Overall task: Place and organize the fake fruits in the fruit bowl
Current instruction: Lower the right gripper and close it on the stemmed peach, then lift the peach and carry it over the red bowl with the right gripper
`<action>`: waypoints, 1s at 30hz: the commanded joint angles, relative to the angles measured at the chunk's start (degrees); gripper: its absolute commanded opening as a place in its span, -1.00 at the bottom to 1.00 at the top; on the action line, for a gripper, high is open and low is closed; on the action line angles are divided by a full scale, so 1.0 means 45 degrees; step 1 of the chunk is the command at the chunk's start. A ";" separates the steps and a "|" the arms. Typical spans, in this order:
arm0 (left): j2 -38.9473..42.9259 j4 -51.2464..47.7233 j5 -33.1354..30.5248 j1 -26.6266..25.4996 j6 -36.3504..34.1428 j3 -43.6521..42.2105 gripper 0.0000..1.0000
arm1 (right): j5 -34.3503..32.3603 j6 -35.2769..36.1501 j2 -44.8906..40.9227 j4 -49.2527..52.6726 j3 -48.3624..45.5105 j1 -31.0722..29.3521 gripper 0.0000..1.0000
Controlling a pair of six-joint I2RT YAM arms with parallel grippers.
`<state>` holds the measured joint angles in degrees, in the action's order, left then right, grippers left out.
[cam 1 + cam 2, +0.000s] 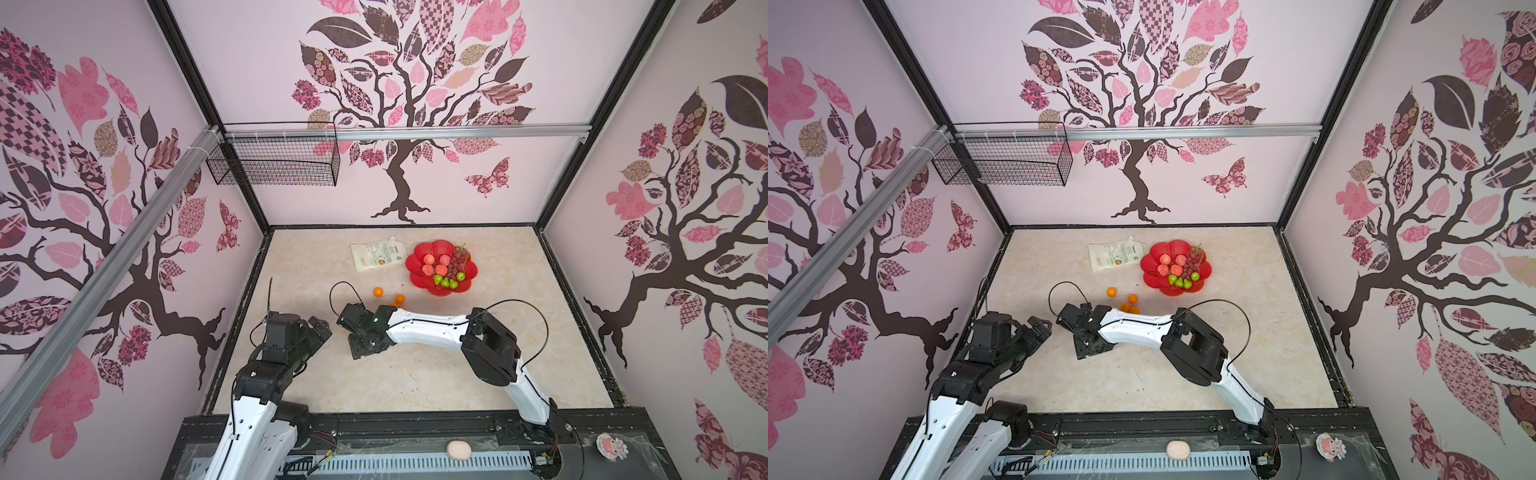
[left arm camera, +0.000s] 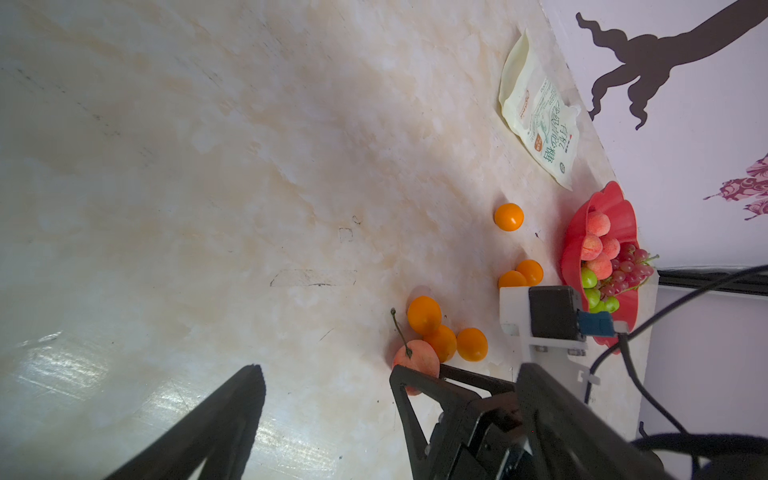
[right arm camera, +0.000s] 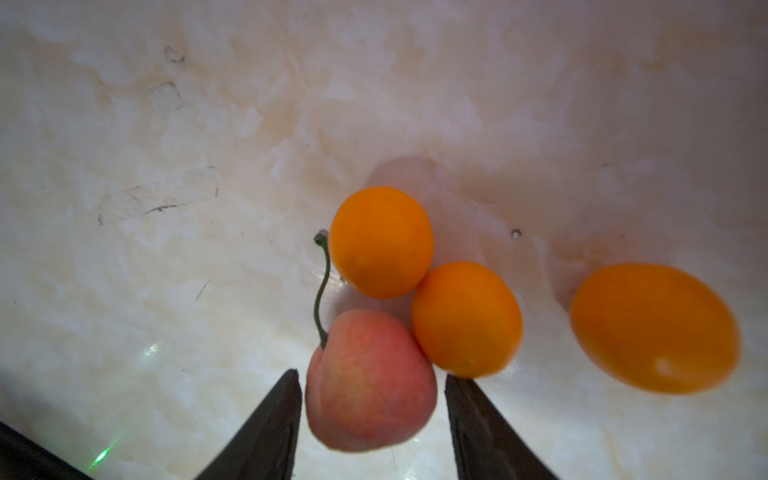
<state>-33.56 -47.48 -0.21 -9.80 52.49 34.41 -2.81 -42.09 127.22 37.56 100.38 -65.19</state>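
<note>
With right gripper (image 3: 372, 374) parted astride the pink fruit (image 3: 365, 399) at bottom centre: close squarely, lift straight, avoid knocking 2 adjoining tangerines (image 3: 465, 320).

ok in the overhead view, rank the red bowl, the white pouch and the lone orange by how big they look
1. red bowl
2. white pouch
3. lone orange, by far the smallest
All three lie about equally far from the camera, so the order looks safe.
</note>
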 commanded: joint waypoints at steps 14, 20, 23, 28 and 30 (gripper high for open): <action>-0.0331 0.0605 -0.0169 -0.0088 -0.0331 -0.0263 0.96 | -0.0308 0.0348 0.1085 0.0636 0.0928 0.0033 0.08; -0.0425 0.0718 -0.0110 -0.0078 -0.0412 -0.0268 0.96 | -0.0352 0.0443 0.0924 0.0580 0.0758 0.0053 0.01; -0.0396 0.0671 -0.0126 -0.0075 -0.0451 -0.0245 0.96 | -0.0318 0.0461 0.0742 0.0448 0.0532 0.0061 -0.01; -0.0432 0.0595 -0.0128 -0.0068 -0.0560 -0.0157 0.96 | -0.0313 0.0524 0.0198 0.0318 0.0042 0.0050 -0.04; -0.0425 0.0621 -0.0101 -0.0068 -0.0642 -0.0082 0.97 | -0.0263 0.0546 -0.0182 0.0139 -0.0310 0.0051 -0.04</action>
<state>-35.64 -45.50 -0.36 -10.07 50.85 34.41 -3.40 -40.03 129.19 37.26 101.27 -65.08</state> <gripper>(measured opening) 0.982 0.481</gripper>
